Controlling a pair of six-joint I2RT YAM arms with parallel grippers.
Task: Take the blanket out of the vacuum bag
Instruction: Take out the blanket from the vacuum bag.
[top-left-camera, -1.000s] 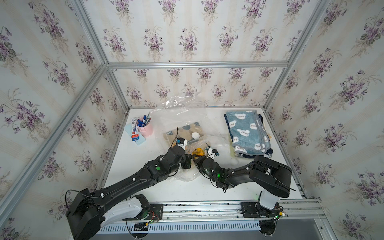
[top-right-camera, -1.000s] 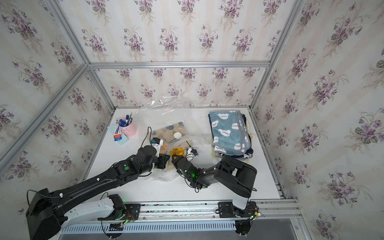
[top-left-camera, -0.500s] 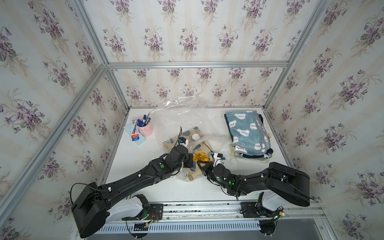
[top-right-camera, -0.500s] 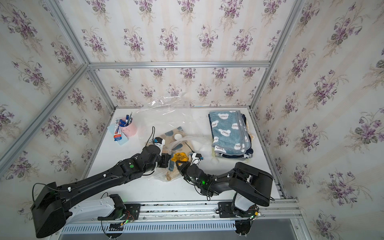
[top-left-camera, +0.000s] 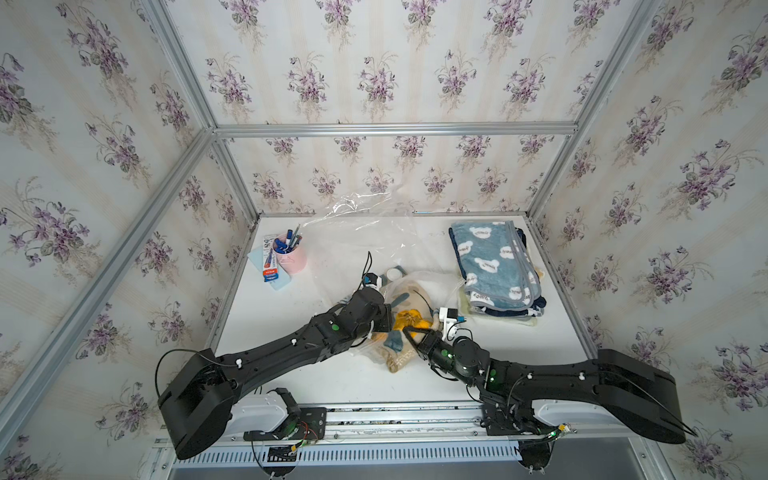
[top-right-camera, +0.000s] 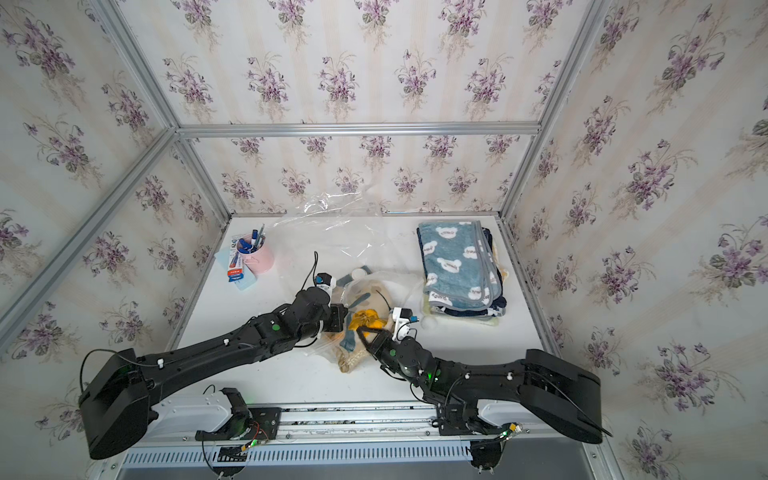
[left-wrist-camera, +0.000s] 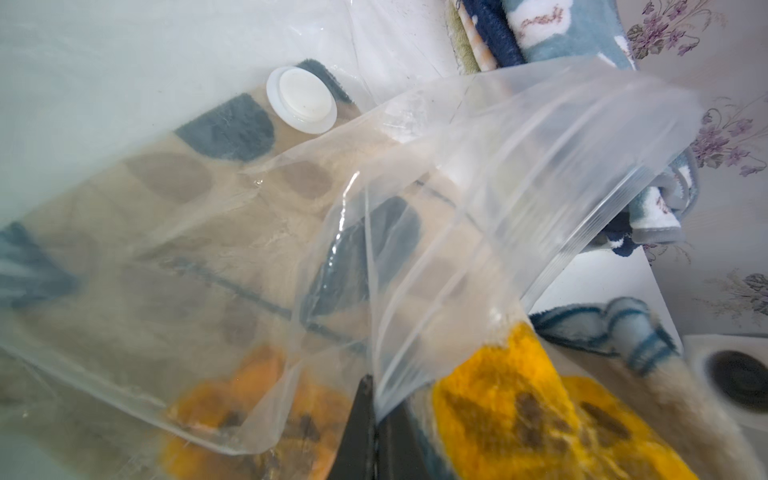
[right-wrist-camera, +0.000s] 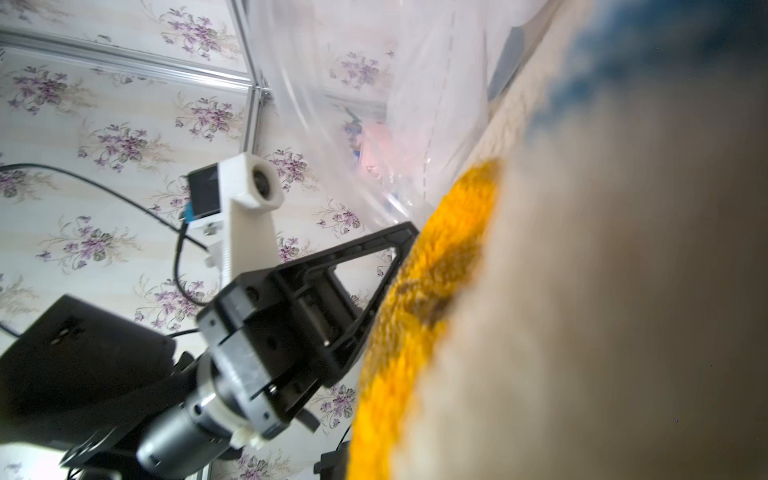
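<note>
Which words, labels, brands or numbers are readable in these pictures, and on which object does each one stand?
"happy" (probably; small and not sharp): script word repeated on the white bear patches of the folded blue blanket.
Packet beside the pink cup: print and a red label, too small to read.
Vacuum bag, its white valve, beige blanket partly in it: no text visible.

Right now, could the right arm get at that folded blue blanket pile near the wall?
Probably yes: the folded pile sits close with nothing between. But the right claw looks shut on the beige blanket, so it would have to let go first.
</note>
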